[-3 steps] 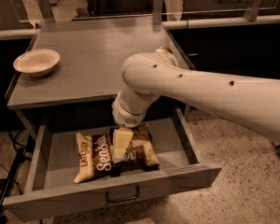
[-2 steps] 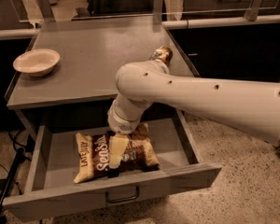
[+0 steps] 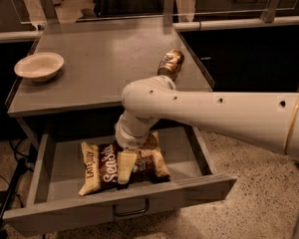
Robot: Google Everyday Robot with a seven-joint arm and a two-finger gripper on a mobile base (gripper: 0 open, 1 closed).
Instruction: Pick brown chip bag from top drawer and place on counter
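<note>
The long cream-white robot arm (image 3: 214, 113) has swung lower and a little toward nine o'clock since a second ago, and its gripper (image 3: 126, 169) has dropped from just above the snack down onto it. With the arm lower, the small brown-and-silver drink can (image 3: 170, 63) behind it now shows almost whole.

The crinkly dark-brown chip bag with white script lettering (image 3: 107, 167) lies flat on the floor of the wide shallow grey metal top drawer (image 3: 55, 158), which stands pulled out. The bag sits about mid-drawer, its tan-yellow end pointing to nine o'clock. The gripper rests on the bag's middle, coming down from twelve o'clock; whether it has closed on the bag I cannot tell.

Above the drawer, the flat grey metal counter (image 3: 104, 44) carries a shallow cream bowl (image 3: 39, 66) at its nine o'clock edge and the can lying tilted near its three o'clock edge. A small dark bar handle (image 3: 131, 213) sits on the drawer front at six o'clock.
</note>
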